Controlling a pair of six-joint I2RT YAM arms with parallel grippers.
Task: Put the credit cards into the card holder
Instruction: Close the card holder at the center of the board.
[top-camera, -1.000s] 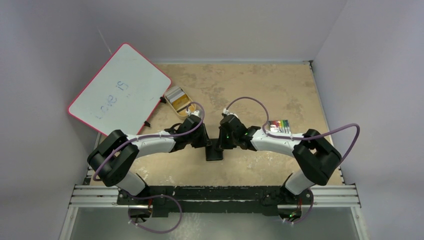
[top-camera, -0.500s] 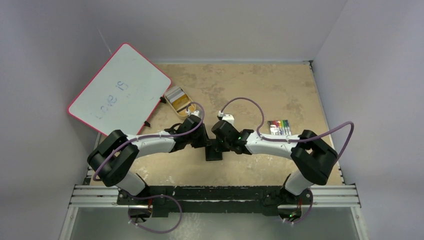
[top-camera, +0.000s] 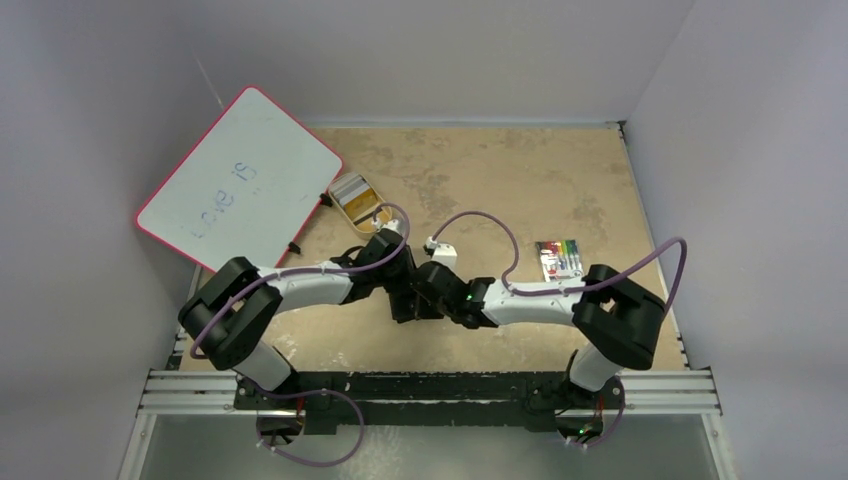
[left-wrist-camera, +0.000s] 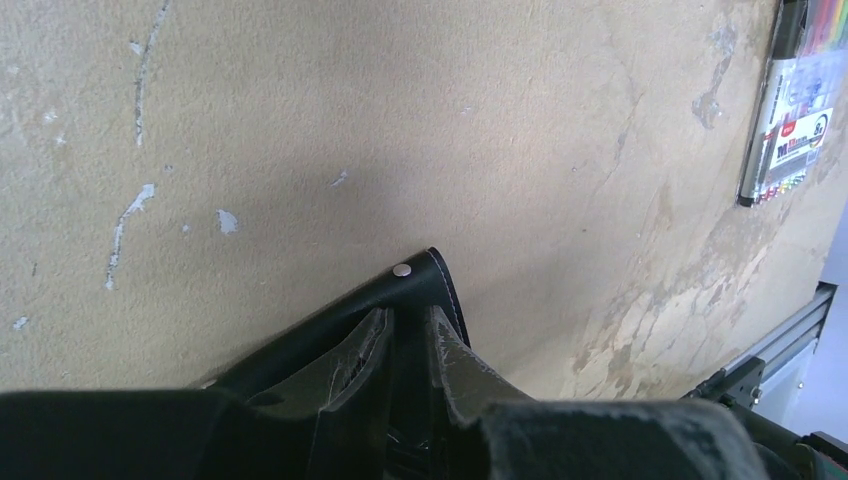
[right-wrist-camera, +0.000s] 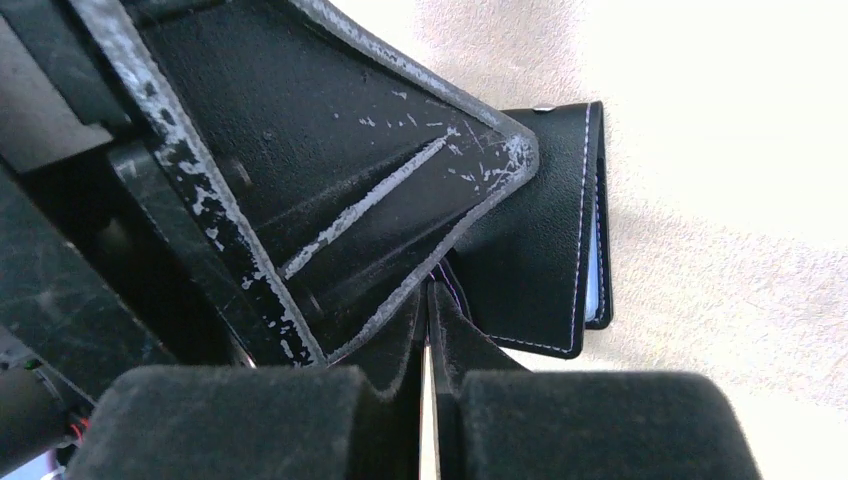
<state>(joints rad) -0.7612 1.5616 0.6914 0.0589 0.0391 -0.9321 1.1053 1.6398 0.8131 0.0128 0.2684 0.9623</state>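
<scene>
Pinching the card holder (right-wrist-camera: 545, 240) in the left hand (left-wrist-camera: 408, 318), narrowed onto the folded black leather with a small silver stud showing just past the fingertips. Sits at the middle of the worktop (top-camera: 520, 180), toward its near edge, between the two arms (touching the surface or just above it, cannot tell). Shows white stitching down the flap and a sliver of blue lining at the open edge, seen from the right wrist. Meets the holder from the other side with the right hand (right-wrist-camera: 430, 295), pressed fully together, tips against the leather just under one left finger; cannot tell whether any thin layer is caught there. Off to the right, well apart from both hands: a flat pack of coloured markers (top-camera: 560, 255). Farther back on the left: a gold oval tin (top-camera: 357, 200), open, just beside a pink-rimmed whiteboard (top-camera: 240, 175) leaning on the wall and bearing faint blue writing.
</scene>
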